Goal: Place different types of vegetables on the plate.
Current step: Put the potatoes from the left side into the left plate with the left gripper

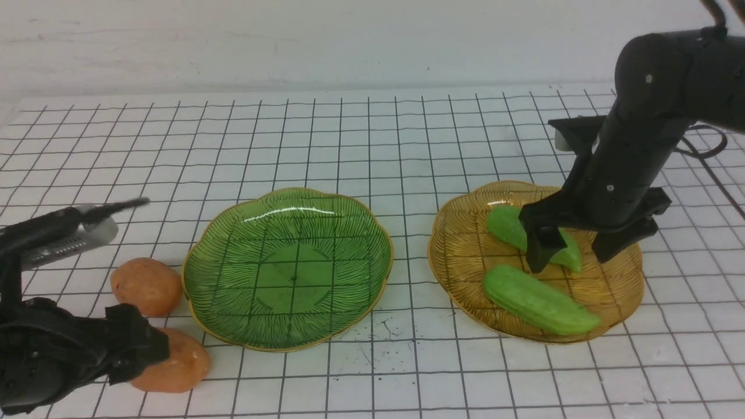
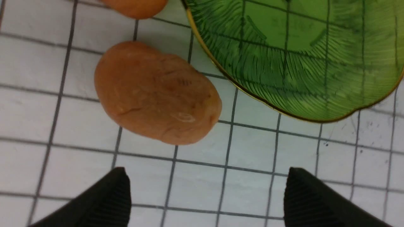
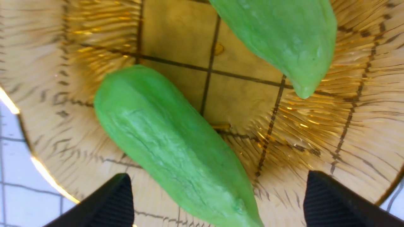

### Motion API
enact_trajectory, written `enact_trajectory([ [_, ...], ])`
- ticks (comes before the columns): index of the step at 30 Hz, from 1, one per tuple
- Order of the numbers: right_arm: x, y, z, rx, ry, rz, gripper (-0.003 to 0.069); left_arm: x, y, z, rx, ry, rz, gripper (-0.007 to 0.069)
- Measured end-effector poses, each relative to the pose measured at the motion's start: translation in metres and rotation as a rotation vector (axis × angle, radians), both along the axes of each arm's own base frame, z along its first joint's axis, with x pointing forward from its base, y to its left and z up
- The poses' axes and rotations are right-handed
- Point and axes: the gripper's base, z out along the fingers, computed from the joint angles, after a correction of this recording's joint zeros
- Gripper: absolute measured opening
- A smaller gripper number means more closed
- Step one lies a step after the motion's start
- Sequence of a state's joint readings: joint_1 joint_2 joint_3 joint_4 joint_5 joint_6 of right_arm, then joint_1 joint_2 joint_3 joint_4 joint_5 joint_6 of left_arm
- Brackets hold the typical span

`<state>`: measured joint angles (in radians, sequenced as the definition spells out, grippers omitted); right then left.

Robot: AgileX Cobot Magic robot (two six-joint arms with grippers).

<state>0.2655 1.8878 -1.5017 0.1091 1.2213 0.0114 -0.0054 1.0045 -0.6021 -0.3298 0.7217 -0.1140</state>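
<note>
Two orange-brown potatoes [image 1: 145, 285] [image 1: 177, 364] lie on the table left of the empty green plate [image 1: 288, 326]. My left gripper [image 2: 206, 173] hovers open just short of the nearer potato [image 2: 156, 93], holding nothing; in the front view its dark body covers part of that potato. Two light green cucumbers [image 1: 538, 299] [image 1: 506, 227] rest on the amber plate [image 1: 460, 256]. My right gripper [image 1: 576, 256] hangs open over that plate. One cucumber [image 3: 170, 145] lies between its fingers with gaps on both sides; the other cucumber [image 3: 284, 41] lies beyond.
The white gridded table [image 1: 372, 145] stretches back to a pale wall. The two plates sit side by side with a narrow strip of table between them. The right arm [image 1: 640, 151] rises over the amber plate's far right side.
</note>
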Motion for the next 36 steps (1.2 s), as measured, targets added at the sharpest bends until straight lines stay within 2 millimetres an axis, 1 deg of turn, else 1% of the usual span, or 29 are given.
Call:
enact_trajectory([
  [3, 0.0, 0.0, 0.001, -0.001, -0.004, 0.011, 0.0654, 0.001, 0.0, -0.007, -0.063, 0.09, 0.118, 0.0571],
  [7, 0.0, 0.0, 0.001, -0.001, -0.004, 0.011, 0.0637, 0.006, 0.002, -0.014, -0.074, 0.137, 0.185, 0.0568],
  [9, 0.0, -0.001, 0.001, -0.008, -0.006, 0.014, 0.0624, 0.015, 0.003, -0.019, -0.125, 0.14, 0.295, 0.0568],
  [10, 0.0, -0.001, 0.001, -0.008, -0.006, 0.014, 0.0624, 0.017, 0.003, -0.021, -0.136, 0.14, 0.315, 0.0568],
  [11, 0.0, -0.001, 0.001, -0.01, -0.007, 0.019, 0.0617, 0.025, 0.004, -0.022, -0.188, 0.119, 0.395, 0.0568],
  [15, 0.0, -0.001, 0.001, -0.009, -0.007, 0.019, 0.0605, 0.038, 0.005, -0.03, -0.27, 0.102, 0.535, 0.0568],
  [21, 0.0, -0.001, 0.001, -0.008, -0.006, 0.014, 0.0591, 0.046, 0.006, -0.045, -0.29, 0.172, 0.611, 0.0568],
  [23, 0.0, -0.001, 0.001, -0.008, -0.006, 0.014, 0.0588, 0.052, 0.006, -0.053, -0.294, 0.189, 0.642, 0.0568],
  [25, 0.0, -0.001, 0.001, -0.009, -0.005, 0.014, 0.0588, 0.054, 0.007, -0.056, -0.293, 0.191, 0.649, 0.0568],
  [26, 0.0, -0.001, 0.001, -0.009, -0.005, 0.014, 0.0588, 0.057, 0.007, -0.062, -0.289, 0.201, 0.659, 0.0568],
  [30, 0.0, -0.001, 0.001, -0.009, -0.005, 0.014, 0.0588, 0.062, 0.008, -0.072, -0.279, 0.22, 0.67, 0.0568],
  [36, 0.0, -0.001, 0.001, -0.009, -0.005, 0.014, 0.0587, 0.069, 0.008, -0.08, -0.274, 0.238, 0.682, 0.0568],
])
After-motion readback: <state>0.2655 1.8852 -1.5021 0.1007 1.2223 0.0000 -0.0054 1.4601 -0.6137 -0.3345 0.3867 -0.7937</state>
